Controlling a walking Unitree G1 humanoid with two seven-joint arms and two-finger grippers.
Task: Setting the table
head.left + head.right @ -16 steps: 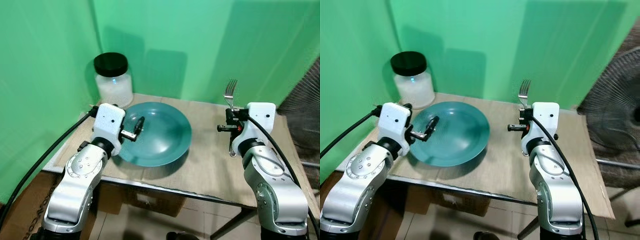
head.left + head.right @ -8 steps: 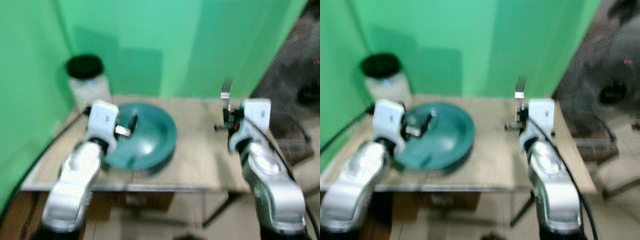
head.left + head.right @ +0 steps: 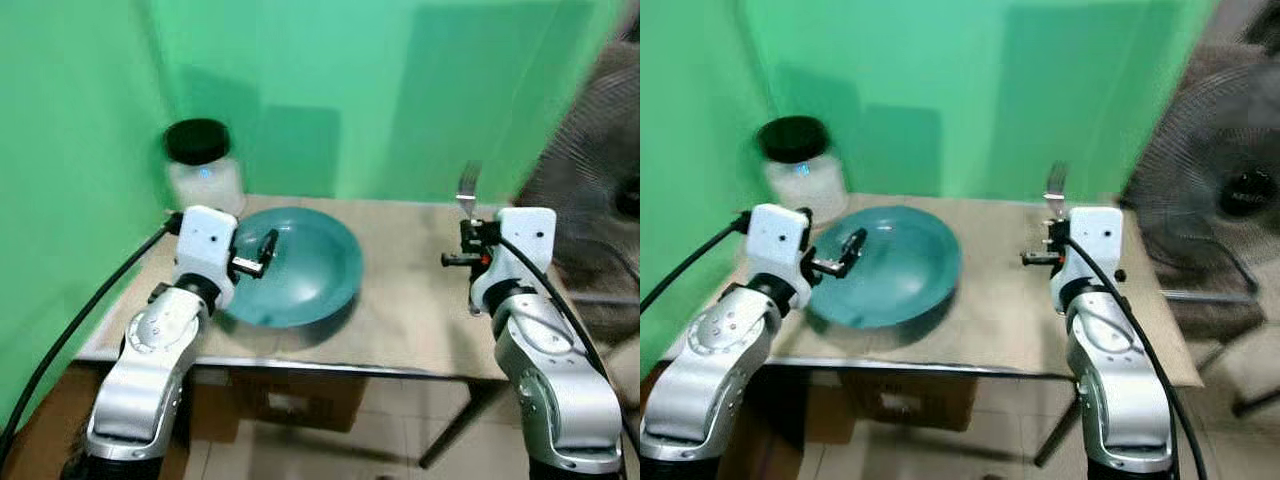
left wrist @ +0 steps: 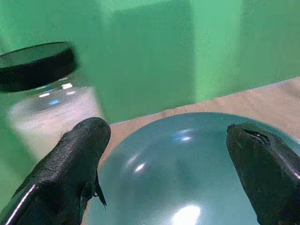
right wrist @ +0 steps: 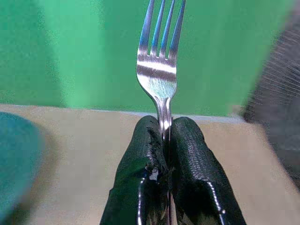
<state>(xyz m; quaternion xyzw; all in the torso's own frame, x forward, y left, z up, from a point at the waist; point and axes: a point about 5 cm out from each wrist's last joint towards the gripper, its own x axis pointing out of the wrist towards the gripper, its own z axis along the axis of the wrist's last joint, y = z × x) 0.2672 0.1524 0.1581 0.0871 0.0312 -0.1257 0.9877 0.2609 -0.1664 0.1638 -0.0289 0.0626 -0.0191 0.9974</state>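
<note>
Step in hand: fork placement. Right gripper [image 5: 165,140] has its jaws clamped on the fork [image 5: 158,70] by the neck, tines upright, held above the right part of the surface [image 3: 420,310], well apart from the plate [image 3: 300,265]. Left gripper [image 4: 168,159] hovers over the plate's left rim, jaws spread, holding nothing. Plate sits left of centre.

Next move, as I judge it: tilt the fork flat and lower it just beside the plate, then release.

Count: one plate, one fork, one black-lidded jar [image 3: 203,170] at far left, one fan [image 3: 1230,190] off to the right.
</note>
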